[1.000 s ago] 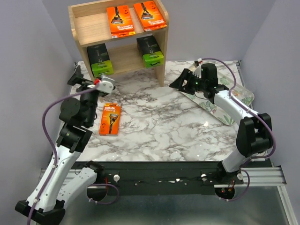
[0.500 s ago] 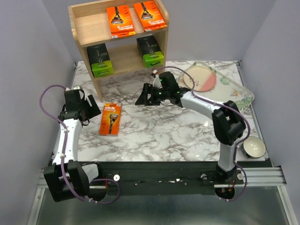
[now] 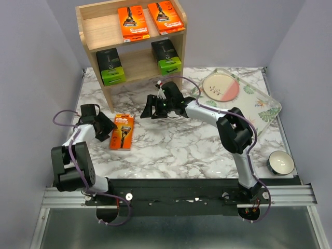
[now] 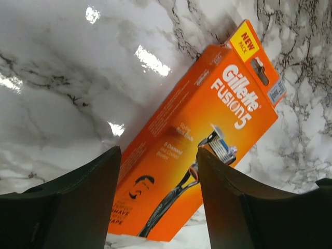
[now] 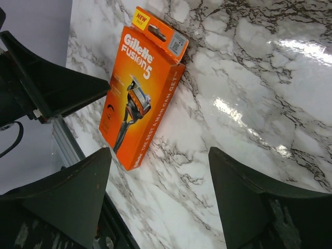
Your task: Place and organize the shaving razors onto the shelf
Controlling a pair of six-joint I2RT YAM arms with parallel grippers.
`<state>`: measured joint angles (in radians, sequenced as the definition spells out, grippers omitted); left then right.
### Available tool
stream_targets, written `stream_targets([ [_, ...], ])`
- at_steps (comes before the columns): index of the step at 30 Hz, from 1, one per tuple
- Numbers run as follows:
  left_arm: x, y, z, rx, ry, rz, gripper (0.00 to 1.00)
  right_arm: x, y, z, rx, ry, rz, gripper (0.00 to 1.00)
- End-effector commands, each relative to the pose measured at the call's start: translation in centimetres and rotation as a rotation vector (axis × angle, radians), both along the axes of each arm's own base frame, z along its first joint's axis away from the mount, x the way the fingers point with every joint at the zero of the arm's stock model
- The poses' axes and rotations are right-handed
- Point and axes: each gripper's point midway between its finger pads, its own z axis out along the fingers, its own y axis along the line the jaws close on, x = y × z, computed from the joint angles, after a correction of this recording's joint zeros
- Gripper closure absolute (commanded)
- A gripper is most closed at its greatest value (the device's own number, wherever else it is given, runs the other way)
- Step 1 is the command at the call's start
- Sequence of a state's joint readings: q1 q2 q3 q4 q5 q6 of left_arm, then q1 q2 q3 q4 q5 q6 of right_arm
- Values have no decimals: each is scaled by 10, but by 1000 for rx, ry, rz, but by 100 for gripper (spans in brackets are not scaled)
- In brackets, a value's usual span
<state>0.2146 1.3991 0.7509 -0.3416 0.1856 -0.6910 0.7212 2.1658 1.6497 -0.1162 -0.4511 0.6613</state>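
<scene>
The shelf (image 3: 101,28) stands at the back left of the table (image 3: 181,140). On its top tier the left upper pack (image 3: 133,23) and right upper pack (image 3: 165,17) lie side by side. Below them, the left lower pack (image 3: 110,66) and right lower pack (image 3: 166,57) sit apart. The loose pack (image 3: 122,132) lies before the shelf. The left pincer (image 3: 107,128) is just left of it, possibly touching, and the right pincer (image 3: 149,109) is behind it to the right. A plate (image 3: 220,87) lies in the tray (image 3: 259,104) at the right.

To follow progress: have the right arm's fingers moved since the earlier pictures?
Yes. The right fingers moved left, from over the floral tray to in front of the shelf.
</scene>
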Motion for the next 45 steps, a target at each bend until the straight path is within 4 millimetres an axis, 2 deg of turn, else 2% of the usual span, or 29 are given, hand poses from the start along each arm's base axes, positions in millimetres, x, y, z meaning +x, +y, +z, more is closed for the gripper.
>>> stream_targets([
  [1,24,-7,-13,-60,-10,51,36,-4,-10,-5,-50,3,-22,16],
  [3,23,-11,-19,-58,13,43,39,-10,-16,-5,-59,6,-20,16],
  [8,10,-47,-30,-35,38,-121,49,-22,-37,6,-77,-37,-2,16],
  [10,1,-57,-35,-1,57,-171,51,-23,-46,9,-88,-57,0,16],
  [12,-10,-80,-39,15,62,-268,51,-22,-61,10,-109,-81,-7,16],
  [14,-15,-93,-39,26,53,-322,51,-17,-75,10,-120,-87,-27,16],
  [15,-21,-108,-40,38,49,-387,51,-21,-83,8,-126,-81,-31,16],
  [20,-35,-139,-45,102,27,-567,51,-23,-116,-7,-160,-68,-58,16],
  [24,-45,-169,-40,191,-41,-779,52,-26,-125,-21,-170,-60,-45,16],
  [25,-46,-176,-32,208,-75,-815,49,-27,-125,-24,-168,-56,-36,17],
  [28,-40,-173,-9,250,-126,-804,44,-28,-123,-38,-173,-43,-9,17],
  [32,-40,-155,19,337,-167,-764,33,-27,-118,-56,-179,-7,20,19],
  [33,-40,-153,24,347,-176,-758,32,-27,-116,-66,-189,17,24,20],
  [35,-42,-143,35,380,-178,-733,30,-29,-115,-74,-186,47,34,20],
  [38,-48,-141,49,360,-159,-719,29,-30,-112,-85,-190,70,48,22],
  [40,-53,-143,57,323,-147,-716,31,-28,-111,-90,-192,71,54,26],
  [42,-67,-159,57,221,-136,-770,37,-30,-108,-91,-171,78,78,32],
  [43,-75,-167,57,166,-132,-800,41,-33,-107,-94,-165,90,89,39],
  [44,-89,-182,58,68,-127,-862,49,-34,-106,-94,-153,100,94,42],
  [45,-102,-186,50,18,-101,-892,55,-38,-103,-93,-129,111,114,44],
])
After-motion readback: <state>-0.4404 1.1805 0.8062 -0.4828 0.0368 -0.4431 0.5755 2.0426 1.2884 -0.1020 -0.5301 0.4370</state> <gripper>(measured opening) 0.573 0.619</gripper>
